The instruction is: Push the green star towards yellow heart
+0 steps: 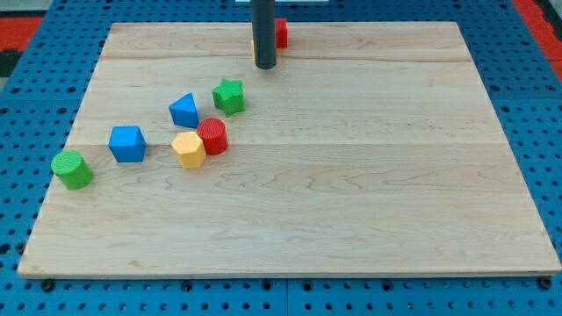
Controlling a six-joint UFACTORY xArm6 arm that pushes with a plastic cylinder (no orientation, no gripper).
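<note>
No jaws, only rod. My tip point(264, 66) near view's top, apart from green star point(228, 96). Yellow heart not identifiable, maybe behind rod. Judgement: locate heart first, then push from star's far side.

- A pale wooden tabletop point(351, 193) fills most of the view.
- A green star point(228, 96) lies left of centre, near the view's top.
- A blue triangular block point(183, 111) sits just down-left of the star.
- A red cylinder point(212, 136) touches a yellow hexagonal block point(188, 149).
- A blue cube point(126, 144) stands further left.
- A green cylinder point(71, 168) rests near the left edge.
- A red block point(281, 32), partly hidden and its shape unclear, sits at the top edge.
</note>
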